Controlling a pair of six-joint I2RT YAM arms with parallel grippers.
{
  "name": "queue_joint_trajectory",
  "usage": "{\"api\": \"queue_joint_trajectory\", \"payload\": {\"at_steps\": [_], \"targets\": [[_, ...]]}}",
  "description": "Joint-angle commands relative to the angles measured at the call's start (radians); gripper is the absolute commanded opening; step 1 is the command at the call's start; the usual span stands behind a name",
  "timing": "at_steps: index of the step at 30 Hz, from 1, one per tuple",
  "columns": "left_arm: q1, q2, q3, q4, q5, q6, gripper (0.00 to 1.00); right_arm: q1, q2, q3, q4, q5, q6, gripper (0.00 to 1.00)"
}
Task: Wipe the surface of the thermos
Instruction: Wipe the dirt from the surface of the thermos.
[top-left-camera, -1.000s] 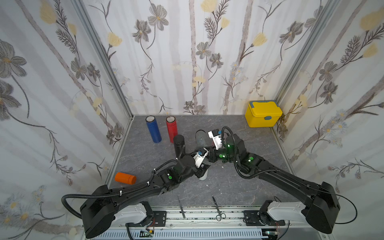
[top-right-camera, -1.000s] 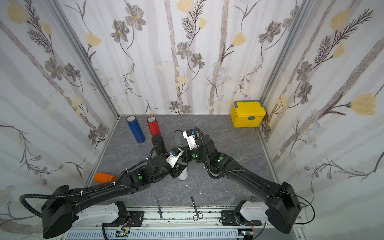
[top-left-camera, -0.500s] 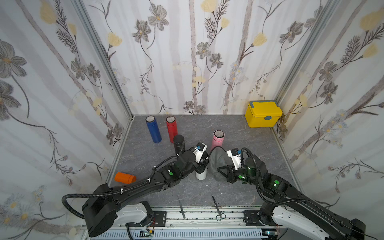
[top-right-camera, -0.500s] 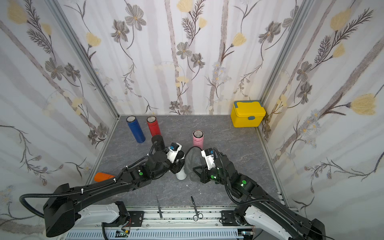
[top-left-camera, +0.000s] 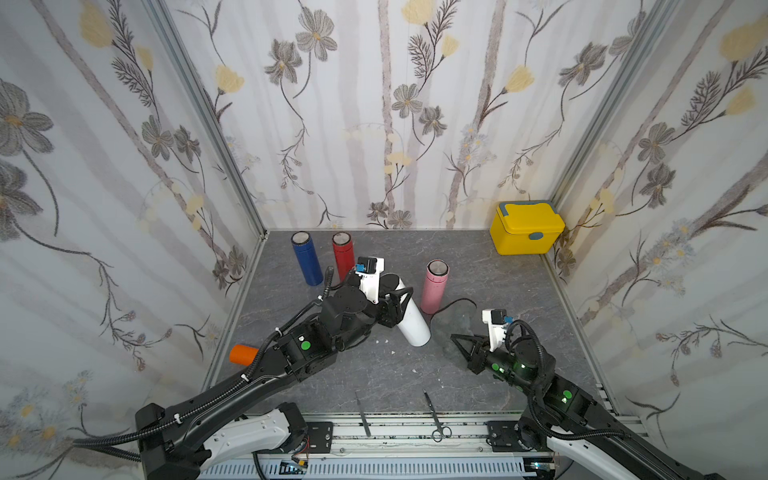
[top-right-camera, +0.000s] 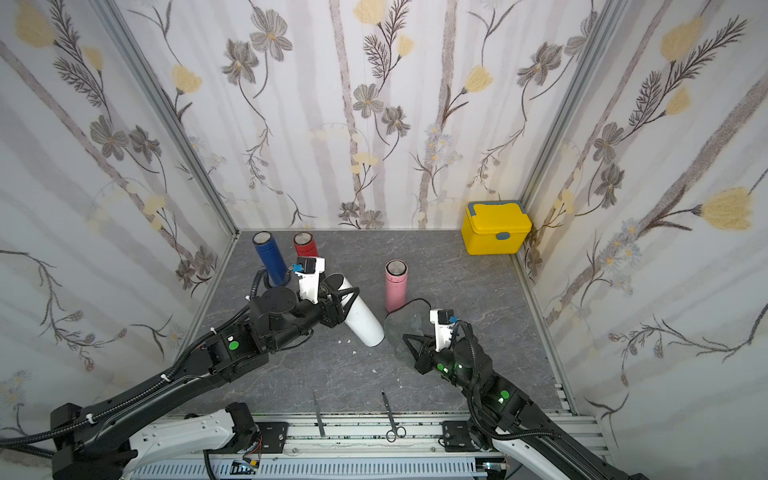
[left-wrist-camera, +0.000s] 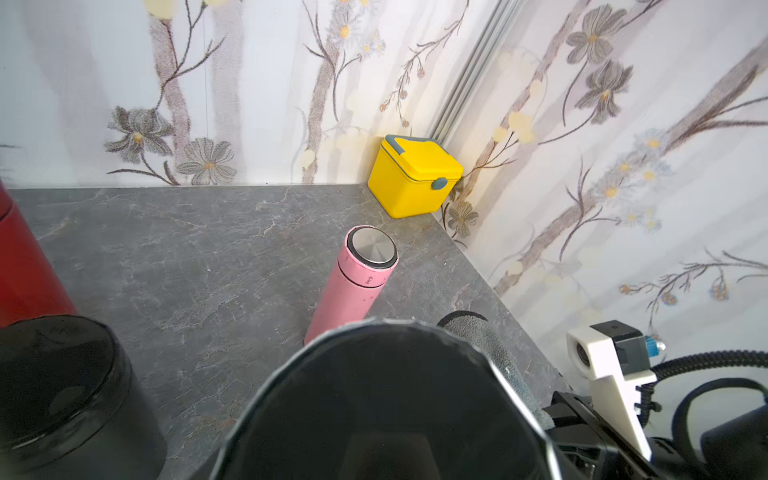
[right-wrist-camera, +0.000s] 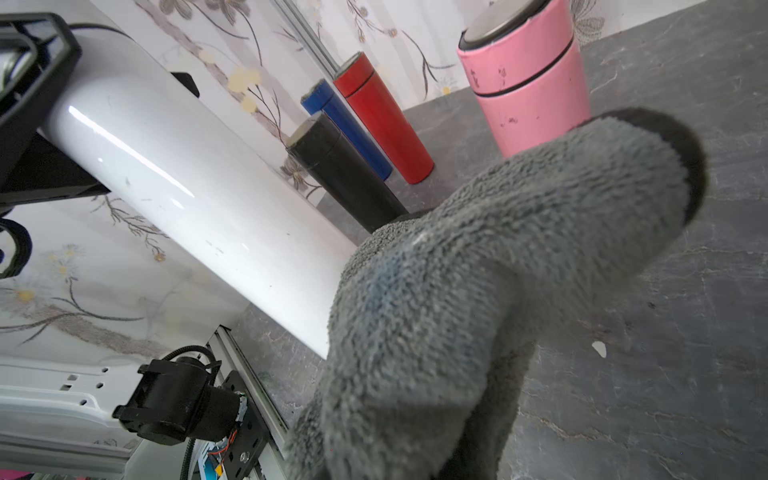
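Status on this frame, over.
Left pincer shut on white thermos, held tilted. Right pincer shut on grey cloth, beside its lower end. Pink thermos upright just beyond cloth.

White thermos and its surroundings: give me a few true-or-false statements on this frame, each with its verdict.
The left gripper holds the white thermos tilted. True.
The right gripper is shut on the grey cloth. True.
The pink thermos lies on its side. False: it stands upright.
The yellow box is open. False: its lid is shut.
The orange thermos stands upright right beside the blue thermos. False: it lies on its side, well apart from it.
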Motion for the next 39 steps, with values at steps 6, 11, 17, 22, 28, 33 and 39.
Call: {"api": "queue_joint_trajectory", "payload": {"at_steps": [6, 11, 17, 22, 28, 33, 39], "targets": [[0.000, -0.179, -0.094, 0.266, -0.042, -0.160, 0.00, 0.002, 0.002, -0.007, 0.234, -0.072, -0.022, 0.00], [0.001, -0.210, -0.101, 0.287, -0.055, -0.177, 0.00, 0.033, 0.016, 0.015, 0.316, -0.119, -0.032, 0.00], [0.001, -0.231, -0.213, 0.476, -0.043, -0.237, 0.00, 0.054, 0.097, 0.007, 0.555, -0.184, 0.009, 0.00], [0.001, -0.268, -0.279, 0.584, -0.077, -0.247, 0.00, 0.121, 0.131, 0.009, 0.515, -0.137, 0.004, 0.00], [0.000, -0.351, -0.281, 0.544, -0.153, -0.197, 0.00, 0.133, 0.012, -0.049, 0.243, 0.080, 0.035, 0.00], [0.001, -0.366, -0.255, 0.508, -0.133, -0.187, 0.00, 0.129, -0.021, -0.045, 0.166, 0.171, 0.032, 0.00], [0.000, -0.280, -0.217, 0.511, -0.033, -0.197, 0.00, 0.130, 0.139, 0.073, 0.337, 0.032, -0.079, 0.00]]}}
